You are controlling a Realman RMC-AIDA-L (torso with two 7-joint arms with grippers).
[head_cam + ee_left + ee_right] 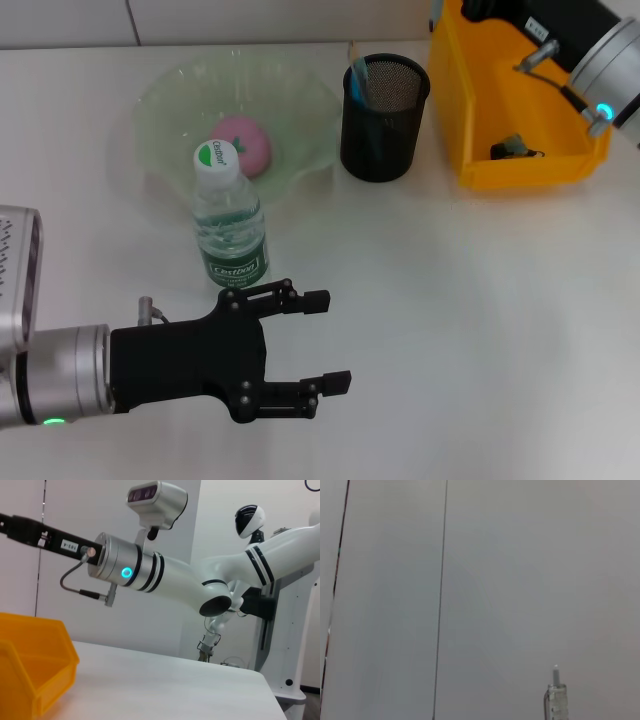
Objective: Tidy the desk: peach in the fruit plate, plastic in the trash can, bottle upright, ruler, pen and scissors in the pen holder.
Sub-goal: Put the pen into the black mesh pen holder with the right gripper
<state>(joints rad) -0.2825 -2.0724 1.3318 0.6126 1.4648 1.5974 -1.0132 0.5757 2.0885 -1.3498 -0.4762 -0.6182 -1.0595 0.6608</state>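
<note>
A pink peach (pixel 247 143) lies in the green glass fruit plate (pixel 170 100). A clear bottle (pixel 229 222) with a green-and-white cap stands upright in front of the plate. The black mesh pen holder (pixel 385 125) holds a blue item (pixel 358 80). The yellow trash bin (pixel 500 95) at the right has a small dark thing (pixel 515 150) inside. My left gripper (pixel 327 340) is open and empty, just in front of the bottle. My right gripper (pixel 505 12) hangs over the bin's far end, with its fingers out of the picture. The bin (pixel 35 665) and my right arm (pixel 140 570) also show in the left wrist view.
The white table (pixel 480 320) stretches to the right of my left gripper. A white wall runs behind the table. The right wrist view shows only the wall and a small clear tip at its edge.
</note>
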